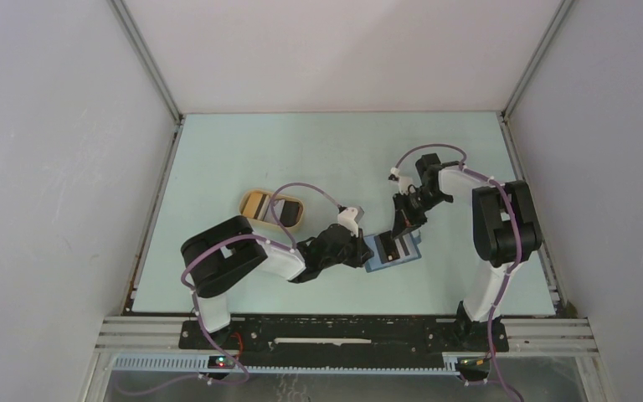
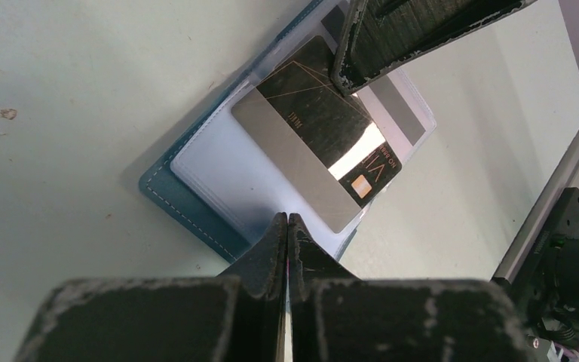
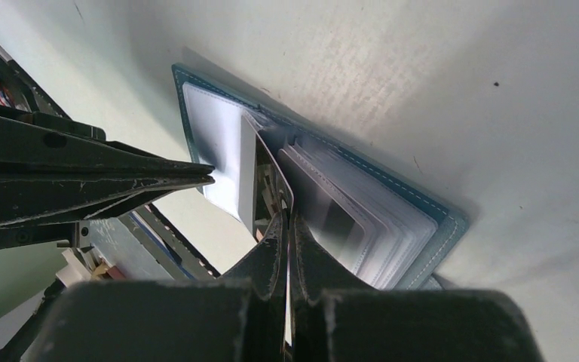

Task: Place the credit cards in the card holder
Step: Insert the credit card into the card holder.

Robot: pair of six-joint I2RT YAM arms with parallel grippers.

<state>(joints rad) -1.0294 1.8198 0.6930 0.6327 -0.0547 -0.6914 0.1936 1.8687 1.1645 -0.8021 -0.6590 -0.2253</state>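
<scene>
The teal card holder (image 1: 392, 251) lies open on the table, its pale sleeves (image 2: 226, 162) fanned out (image 3: 377, 219). A silvery and dark credit card (image 2: 313, 132) stands slanted over the sleeves. My right gripper (image 3: 287, 217) is shut on its far edge (image 2: 343, 79); in the right wrist view the card (image 3: 268, 188) shows edge-on. From the left, my left gripper (image 2: 288, 219) comes in shut, its tips pinching the edge of a pale sleeve (image 3: 209, 175). Another grey card (image 2: 399, 113) sits in a sleeve behind.
A tan oval tray (image 1: 257, 203) stands left of the holder, behind the left arm, with a dark flat thing (image 1: 288, 212) in it. The metal frame rail (image 2: 565, 151) runs along the table's near edge. White walls close in the other sides.
</scene>
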